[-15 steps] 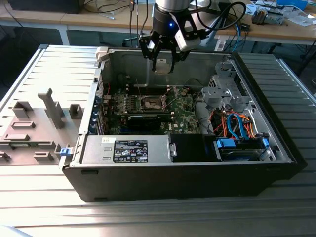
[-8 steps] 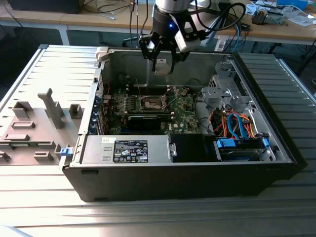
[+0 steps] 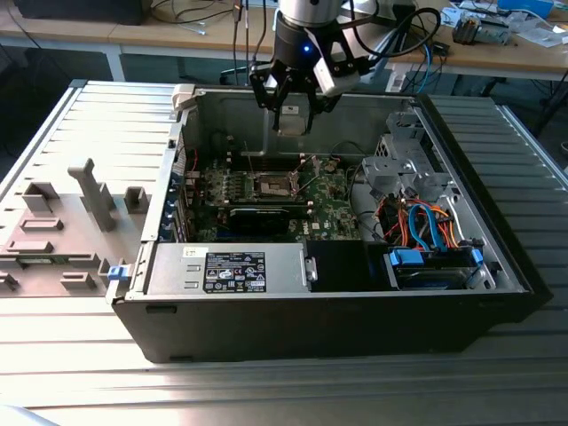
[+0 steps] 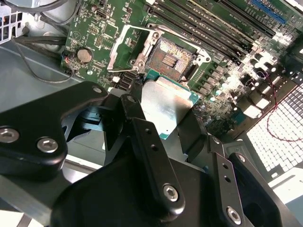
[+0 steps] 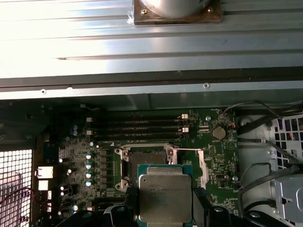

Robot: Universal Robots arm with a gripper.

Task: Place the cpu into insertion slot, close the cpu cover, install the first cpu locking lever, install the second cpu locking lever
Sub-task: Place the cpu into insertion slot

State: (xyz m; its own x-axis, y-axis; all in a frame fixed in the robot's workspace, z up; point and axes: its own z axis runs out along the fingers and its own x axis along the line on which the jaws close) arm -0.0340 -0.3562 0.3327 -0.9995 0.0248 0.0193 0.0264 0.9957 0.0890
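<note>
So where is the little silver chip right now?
In both wrist views the cpu is clamped in the gripper, held up in the air over the open insertion slot and not yet in it.

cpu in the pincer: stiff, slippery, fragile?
Likely stiff: the cpu sits flat and unbent in the pincer. Its smooth metal face looks slippery, so an edge grip may slide. Its thin green edge may chip if knocked.
</note>
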